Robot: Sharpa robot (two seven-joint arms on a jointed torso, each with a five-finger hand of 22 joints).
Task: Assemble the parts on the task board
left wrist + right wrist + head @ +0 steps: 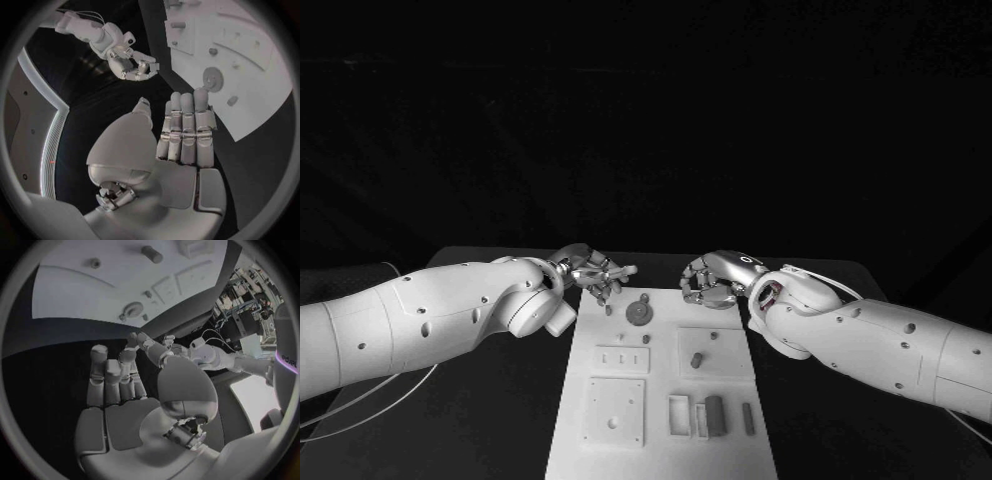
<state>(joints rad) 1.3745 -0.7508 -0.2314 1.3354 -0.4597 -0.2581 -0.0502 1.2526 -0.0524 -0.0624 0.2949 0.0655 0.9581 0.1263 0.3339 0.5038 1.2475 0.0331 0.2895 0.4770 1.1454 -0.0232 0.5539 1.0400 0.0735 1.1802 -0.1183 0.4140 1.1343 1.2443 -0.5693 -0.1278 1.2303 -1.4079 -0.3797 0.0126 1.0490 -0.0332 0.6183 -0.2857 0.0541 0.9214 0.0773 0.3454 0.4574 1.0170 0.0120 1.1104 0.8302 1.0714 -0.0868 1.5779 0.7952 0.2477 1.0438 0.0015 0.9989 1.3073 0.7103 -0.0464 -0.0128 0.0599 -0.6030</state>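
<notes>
Looking down, I see my left hand (593, 272) partly open and empty and my right hand closed, most likely on a part, by the task board (664, 440) in the frame's middle, so I guess I must next grab a part (714, 415) with my left hand.

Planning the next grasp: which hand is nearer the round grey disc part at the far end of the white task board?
Left. The left hand hovers just beside the round grey disc part, at the white task board edge; the right hand hovers farther off.

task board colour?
White; the task board shows best in the head view, against the black table.
</notes>
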